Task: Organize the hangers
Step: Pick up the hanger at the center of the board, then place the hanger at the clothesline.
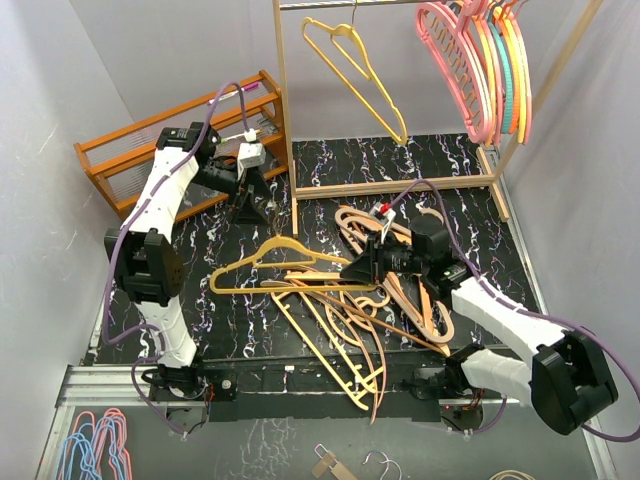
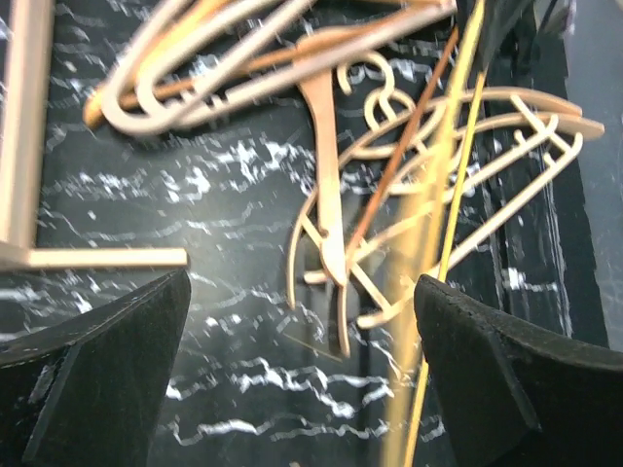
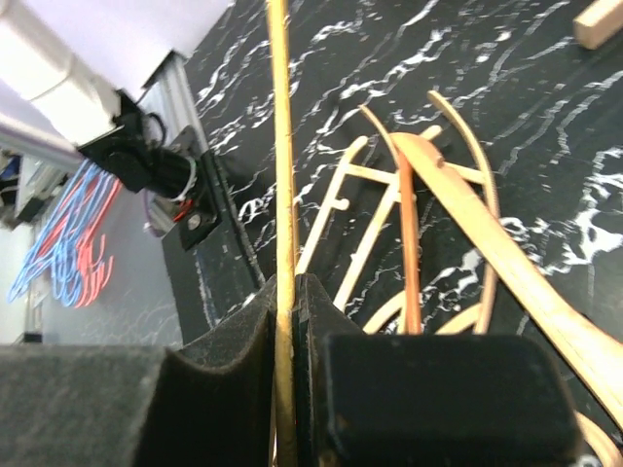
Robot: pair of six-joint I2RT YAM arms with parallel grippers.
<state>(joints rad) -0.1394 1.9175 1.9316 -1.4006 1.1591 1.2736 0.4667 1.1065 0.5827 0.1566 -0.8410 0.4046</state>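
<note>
The right hand (image 1: pixel 362 270) is pinching the thin bottom bar of a yellow hanger (image 1: pixel 285 262), its fingers (image 3: pixel 224 360) pressing together on the bar. That hanger is held up above the middle of the black marbled worktop (image 1: pixel 230 325), clear of a tangled pile of tan hangers (image 1: pixel 340 330) that is spreading toward the near edge, a few of them sticking out over it. The left hand (image 1: pixel 248 208) is hovering near the far left corner, beside the slatted rack (image 1: pixel 130 150); its fingers (image 2: pixel 107 379) are standing spread wide and gripping nothing. Along the far edge, a pale yellow hanger (image 1: pixel 355 70) and a bunch of pink, orange and teal hangers (image 1: pixel 485 70) are hanging from the rail of the wooden frame (image 1: pixel 283 120).
</note>
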